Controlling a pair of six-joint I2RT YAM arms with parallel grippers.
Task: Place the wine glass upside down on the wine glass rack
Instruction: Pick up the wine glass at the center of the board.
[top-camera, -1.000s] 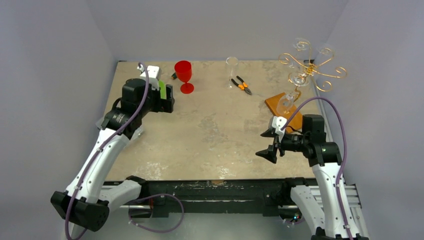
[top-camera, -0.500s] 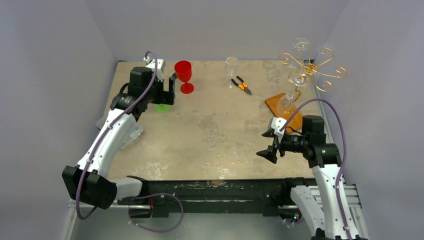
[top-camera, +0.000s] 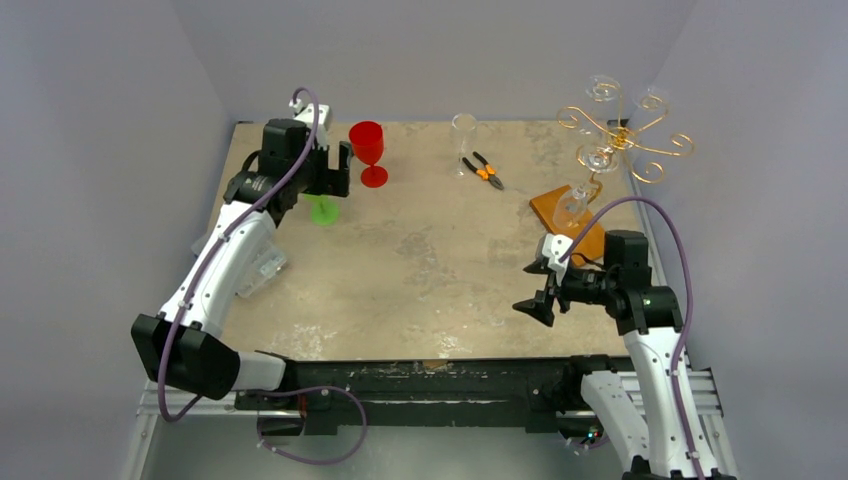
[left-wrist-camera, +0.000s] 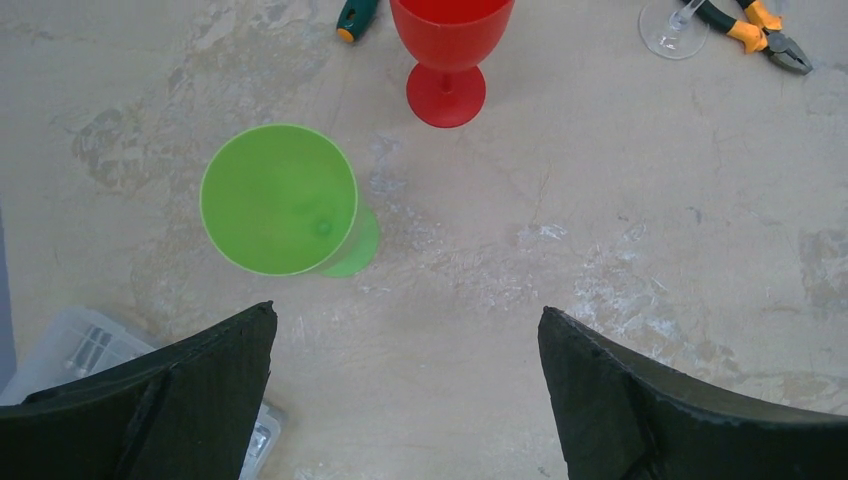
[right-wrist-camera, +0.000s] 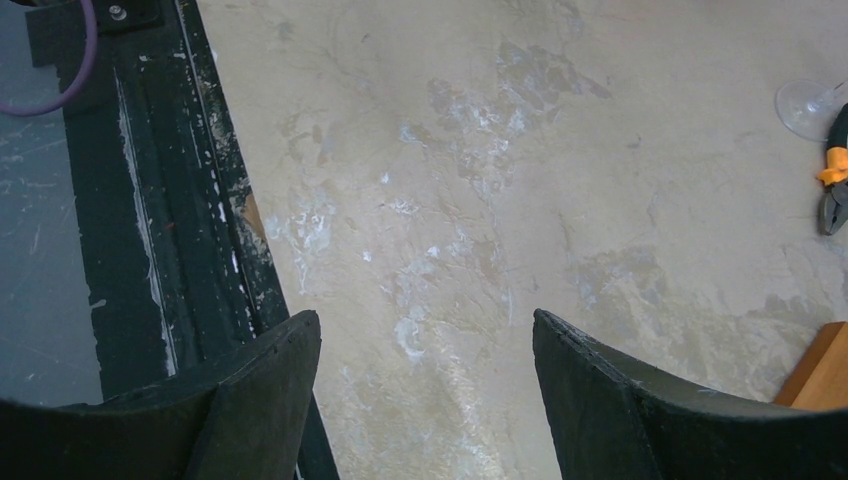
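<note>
while left fingers (left-wrist-camera: 180, 390) gape, green glass (left-wrist-camera: 278, 198) stands just beyond.

pliers (top-camera: 484, 169): orange handles | screwdriver (left-wrist-camera: 352, 17): green handle, mostly cropped | plastic box (left-wrist-camera: 85, 345): clear

Left arm (top-camera: 230, 260) stretched further toward the far left corner, base link swung up. Left gripper (left-wrist-camera: 405, 315) near the green plastic goblet (left-wrist-camera: 278, 198); jaws spread wide, nothing between. Goblet, formerly a green sliver at the gripper, now exposed at foot and stem, upright on the tan mottled table (top-camera: 430, 270).
</note>
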